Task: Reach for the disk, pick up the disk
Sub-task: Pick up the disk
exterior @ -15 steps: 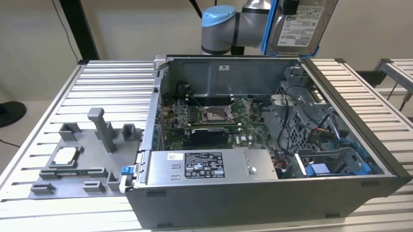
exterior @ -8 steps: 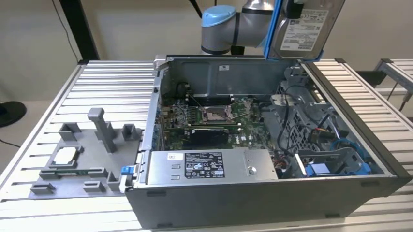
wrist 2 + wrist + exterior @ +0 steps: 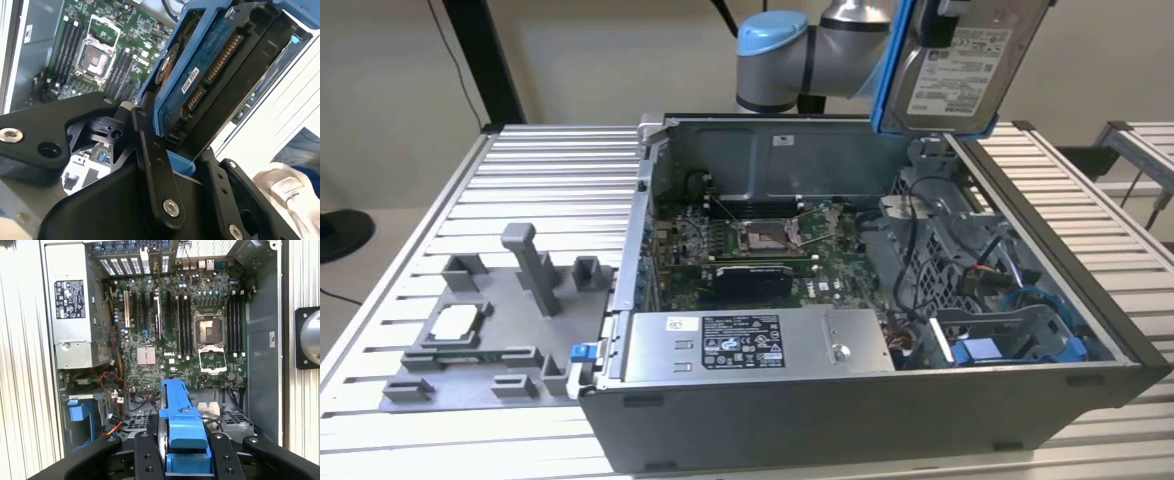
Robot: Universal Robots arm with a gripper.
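Between claw (image 3: 182,460) fingers (image 3: 155,170): disk (image 3: 961,60), clamped by blue rails, long axis upright. Claw held disk well above open computer case (image 3: 1067,330) on worktop (image 3: 520,200).

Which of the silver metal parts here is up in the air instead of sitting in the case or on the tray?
The disk, held by the gripper above the case. The grey power supply box sits inside the case.

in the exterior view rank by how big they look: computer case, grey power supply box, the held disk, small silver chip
1. computer case
2. grey power supply box
3. disk, held up in the gripper; partly cut off, so unsure against the box
4. small silver chip
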